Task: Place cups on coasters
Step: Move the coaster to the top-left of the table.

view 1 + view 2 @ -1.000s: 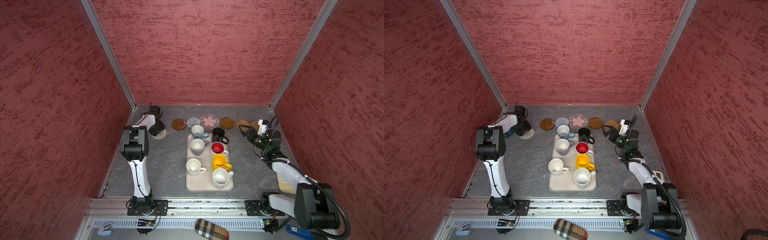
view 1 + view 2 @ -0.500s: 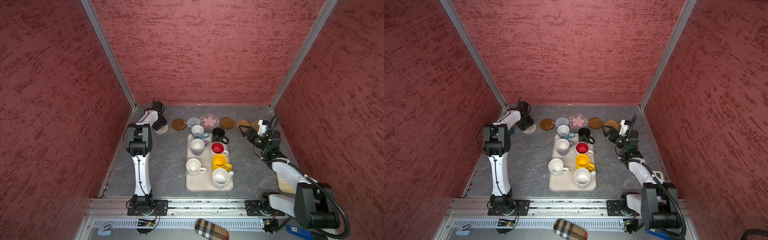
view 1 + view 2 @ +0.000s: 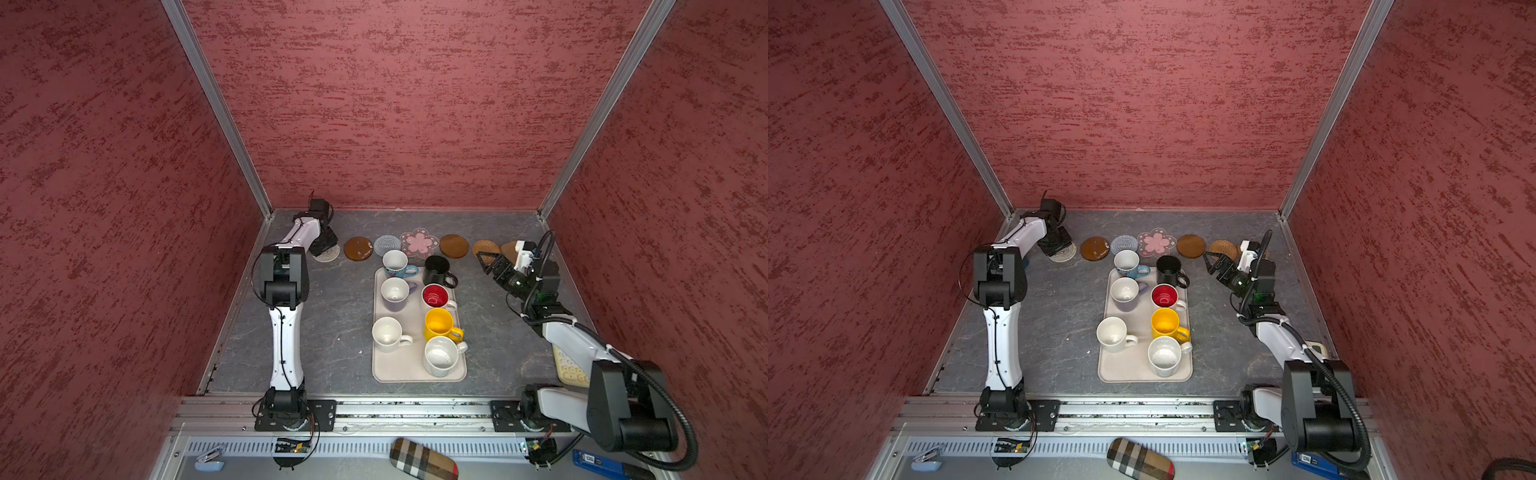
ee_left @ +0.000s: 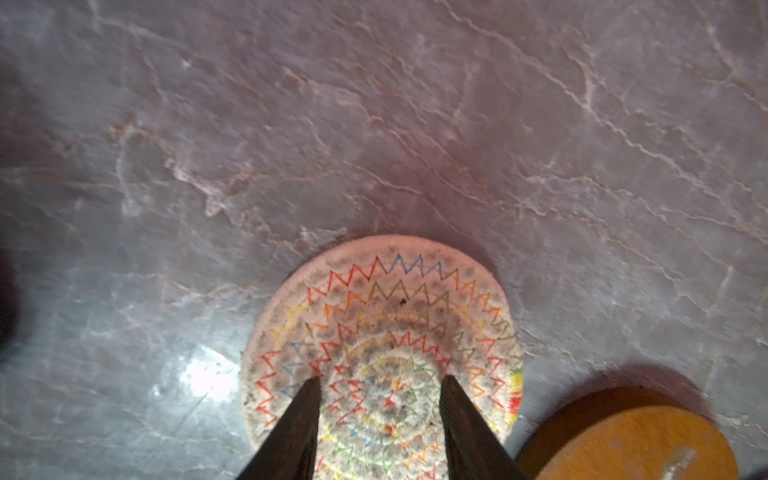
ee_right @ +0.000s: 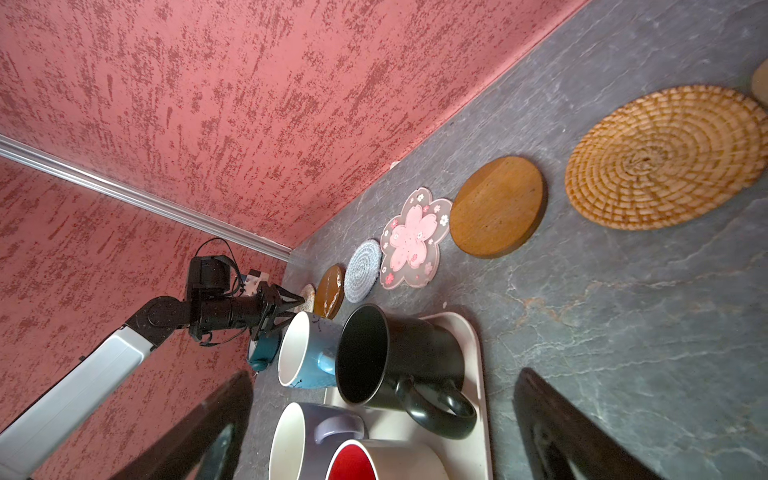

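Observation:
Seven cups stand in two rows on or by the beige tray (image 3: pixel 415 374): white with blue base (image 3: pixel 395 264) just off its far edge, black (image 3: pixel 438 270), lavender (image 3: pixel 395 293), red inside (image 3: pixel 436 296), yellow (image 3: pixel 439 324) and two white (image 3: pixel 386 333). The coasters lie in a row behind them, from a pale spiral one to a tan disc beyond the wicker one (image 3: pixel 484 248). My left gripper (image 4: pixel 381 379) is half open, its tips over the pale spiral coaster (image 4: pixel 382 316) at the row's left end. The right gripper (image 5: pixel 384 374) is wide open, raised near the wicker disc (image 5: pixel 665 158), facing the black cup (image 5: pixel 399 357).
Red walls close in the back and both sides. A teal object (image 5: pixel 264 349) sits near the left arm. A pale keyboard-like item (image 3: pixel 571 365) lies under the right arm. In front of the rail lies a plaid case (image 3: pixel 424 459).
The left arm has swung toward the back and right, and the pale spiral coaster under it has shifted closer to the brown disc. The right arm has not moved.

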`<state>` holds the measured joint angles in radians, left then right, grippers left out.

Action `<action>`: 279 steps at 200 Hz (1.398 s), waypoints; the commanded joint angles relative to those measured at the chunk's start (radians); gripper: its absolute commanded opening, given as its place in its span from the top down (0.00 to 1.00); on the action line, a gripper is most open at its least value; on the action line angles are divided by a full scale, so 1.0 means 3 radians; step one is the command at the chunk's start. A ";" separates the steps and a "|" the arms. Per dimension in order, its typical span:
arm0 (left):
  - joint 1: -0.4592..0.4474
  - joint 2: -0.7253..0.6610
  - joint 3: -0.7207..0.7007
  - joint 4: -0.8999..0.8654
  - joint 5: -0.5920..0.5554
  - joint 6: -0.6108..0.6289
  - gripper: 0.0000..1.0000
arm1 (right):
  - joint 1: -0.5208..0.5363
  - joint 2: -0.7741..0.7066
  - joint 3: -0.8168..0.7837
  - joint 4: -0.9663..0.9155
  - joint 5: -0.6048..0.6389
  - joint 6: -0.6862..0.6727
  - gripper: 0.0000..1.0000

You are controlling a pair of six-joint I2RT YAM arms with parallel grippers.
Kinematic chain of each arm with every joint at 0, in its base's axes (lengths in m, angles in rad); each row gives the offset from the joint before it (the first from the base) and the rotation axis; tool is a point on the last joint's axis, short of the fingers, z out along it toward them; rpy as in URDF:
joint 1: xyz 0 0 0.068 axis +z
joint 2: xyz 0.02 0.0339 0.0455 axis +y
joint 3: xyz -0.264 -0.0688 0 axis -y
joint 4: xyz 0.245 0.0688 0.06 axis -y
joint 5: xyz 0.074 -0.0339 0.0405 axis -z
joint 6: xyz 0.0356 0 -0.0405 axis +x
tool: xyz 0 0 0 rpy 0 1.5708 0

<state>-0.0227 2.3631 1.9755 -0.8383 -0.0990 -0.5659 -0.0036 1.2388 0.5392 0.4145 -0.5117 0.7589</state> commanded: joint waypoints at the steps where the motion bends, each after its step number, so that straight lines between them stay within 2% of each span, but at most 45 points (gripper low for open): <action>1: -0.0071 0.0215 0.0011 -0.0068 0.0120 0.0041 0.52 | 0.0008 0.0037 0.0064 0.0080 0.0035 0.0013 0.01; 49: -0.0070 0.0230 0.0030 -0.0082 0.0132 0.0043 0.51 | 0.0009 0.0042 0.0056 0.0083 0.0036 0.0020 0.01; 113: -0.0068 0.0207 0.0118 -0.0119 0.0099 0.0102 0.28 | 0.0009 0.0064 0.0097 0.0032 0.0036 -0.0001 0.01; 161: -0.0086 0.0034 0.0257 -0.0202 0.0077 0.0144 0.21 | 0.0011 0.0038 0.0137 -0.0046 0.0036 -0.0037 0.01; 198: -0.0056 -0.0396 0.0234 -0.0237 0.0086 0.0148 0.12 | 0.0012 0.0068 0.0332 -0.0316 -0.0011 -0.0118 0.01; 221: -0.0094 -0.0689 0.0277 -0.0328 0.0153 0.0364 0.00 | 0.0012 0.0057 0.0485 -0.0575 0.0031 -0.0184 0.01; 249: -0.0222 -0.1105 0.0247 -0.0494 0.0082 0.0582 0.01 | 0.0055 -0.0014 0.0716 -0.1055 0.0017 -0.0380 0.01; 279: -0.0354 -0.1662 0.0009 -0.0595 0.0129 0.0679 0.00 | 0.0135 -0.0245 0.0959 -0.1688 0.0219 -0.0684 0.01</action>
<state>-0.0937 1.9762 2.0235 -0.9592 -0.0685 -0.4191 0.0147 1.2350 0.7639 0.0898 -0.5014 0.6498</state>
